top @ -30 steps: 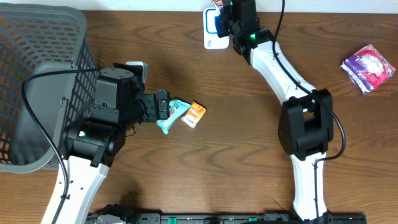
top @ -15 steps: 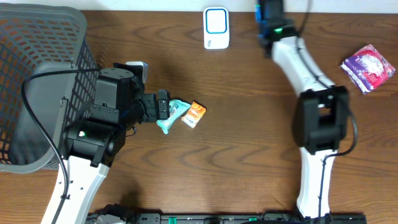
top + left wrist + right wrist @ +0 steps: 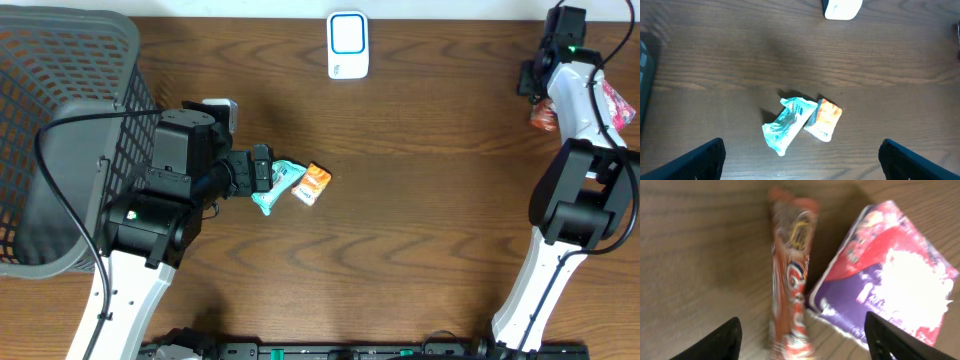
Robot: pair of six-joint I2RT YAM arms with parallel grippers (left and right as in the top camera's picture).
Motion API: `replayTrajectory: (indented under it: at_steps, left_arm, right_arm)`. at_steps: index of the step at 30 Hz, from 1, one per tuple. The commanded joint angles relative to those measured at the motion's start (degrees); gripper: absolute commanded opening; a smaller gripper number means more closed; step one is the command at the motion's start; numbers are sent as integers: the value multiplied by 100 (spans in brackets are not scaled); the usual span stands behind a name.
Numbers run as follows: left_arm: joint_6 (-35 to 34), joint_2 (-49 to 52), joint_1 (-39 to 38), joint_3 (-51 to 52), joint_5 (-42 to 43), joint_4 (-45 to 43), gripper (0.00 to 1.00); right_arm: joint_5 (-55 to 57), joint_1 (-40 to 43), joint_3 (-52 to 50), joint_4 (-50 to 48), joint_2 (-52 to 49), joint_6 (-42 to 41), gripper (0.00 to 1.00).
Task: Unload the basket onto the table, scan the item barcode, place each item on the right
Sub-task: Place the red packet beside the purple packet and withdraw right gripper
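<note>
One red-orange foil snack wrapper (image 3: pixel 792 280) lies just beside one purple plastic packet (image 3: pixel 880 275) in the far right corner of the wooden surface (image 3: pixel 420 200). The jaws of the right gripper (image 3: pixel 801 330) and the left gripper (image 3: pixel 801 150) both stand wide.

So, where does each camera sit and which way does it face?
Overhead: above the table, facing straight down; left arm, right arm, basket, scanner show.
Left wrist: on the left arm, facing down at teal packet and orange packet; open left gripper at bottom corners.
Right wrist: close above red wrapper and purple packet; right gripper at bottom edge.
Shared: overhead and left wrist both show the scanner.
</note>
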State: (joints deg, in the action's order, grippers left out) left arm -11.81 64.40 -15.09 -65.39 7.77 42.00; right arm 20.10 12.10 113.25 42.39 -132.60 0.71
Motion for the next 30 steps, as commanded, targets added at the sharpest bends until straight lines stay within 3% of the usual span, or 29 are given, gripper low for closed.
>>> replayTrajectory:
  at_steps: [1,7,14,17,20,21,30]
  left_arm:
    - [33,-7,24,-48,33,4,98]
    - [33,-7,24,-48,33,2,98]
    - [33,-7,24,-48,33,2,98]
    - [33,-7,24,-48,33,2,98]
    - [33,-7,24,-48,33,4,98]
    - [33,-7,24,-48,33,2,98]
    - [33,-7,24,-48,33,2,98]
  right_arm:
    - [-413,-131,26,131,391,20,77]
    - [-1368,-577,28,398,1067,17,81]
    - [-4544,-1399,28,1097,1762,17,79]
    - [-5412,-1836,26,1545,1770,17,80]
    - [-5405,-2315,26,1930,1711,20,84]
    - [-5386,-2472,24,2028,1685,20,98]
    - [-4835,-3735,24,2083,1620,20,99]
